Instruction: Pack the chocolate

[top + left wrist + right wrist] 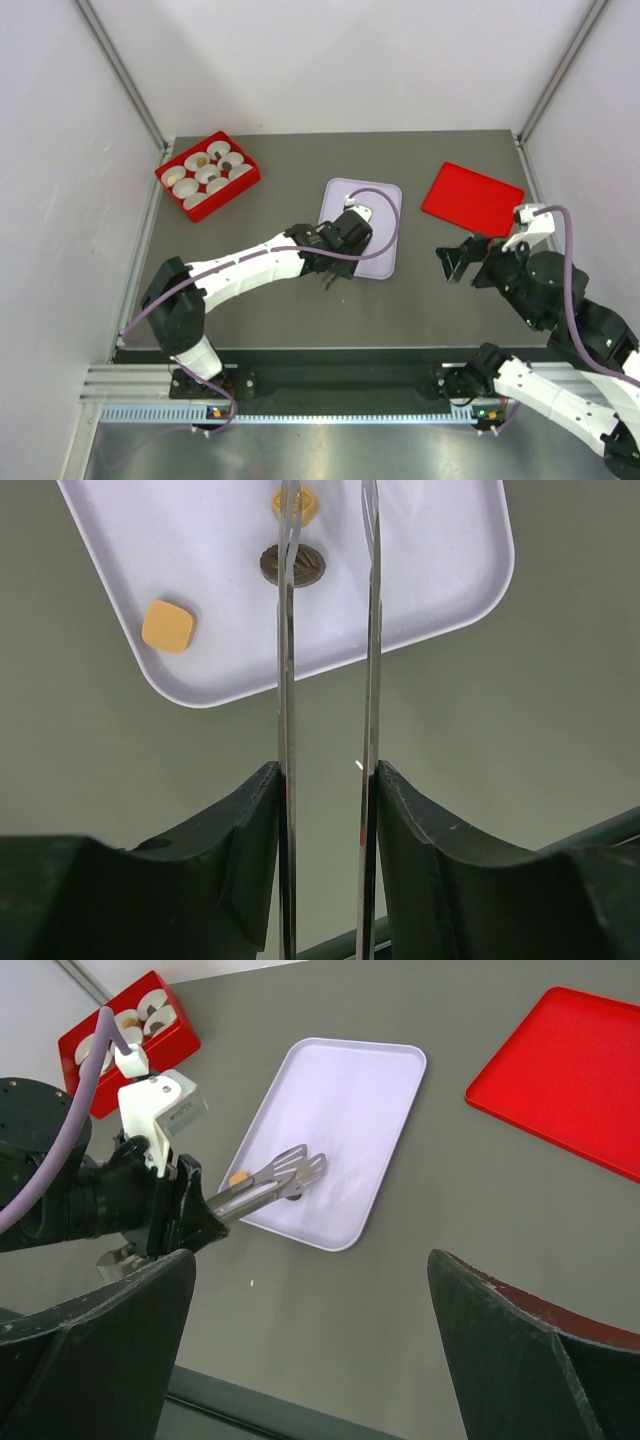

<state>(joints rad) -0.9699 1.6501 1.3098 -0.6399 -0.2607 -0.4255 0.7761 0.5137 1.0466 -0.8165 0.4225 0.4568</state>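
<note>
Table (250, 310): matt grey, smooth. Lavender tray (420, 560): smooth plastic, low sheen, finely speckled. Red tray (470, 198): glossy plastic. Left gripper (303, 1165): polished metal blades set in matt black plastic mounts. Dark chocolate (308, 565): ridged, slight gloss. Caramel chocolate (167, 626): smooth, matt. Paper cups (207, 172): white pleated paper, in a red plastic box (238, 157).

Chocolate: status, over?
Left gripper open above tray, empty. Right gripper open, empty. Three chocolates on tray. Nothing blocking.

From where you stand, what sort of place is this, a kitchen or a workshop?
Probably a lab robot test cell: plain white walls enclose one grey table, a left arm and right arm are bolted along its near edge, and a lilac tray holds a few chocolates.
</note>
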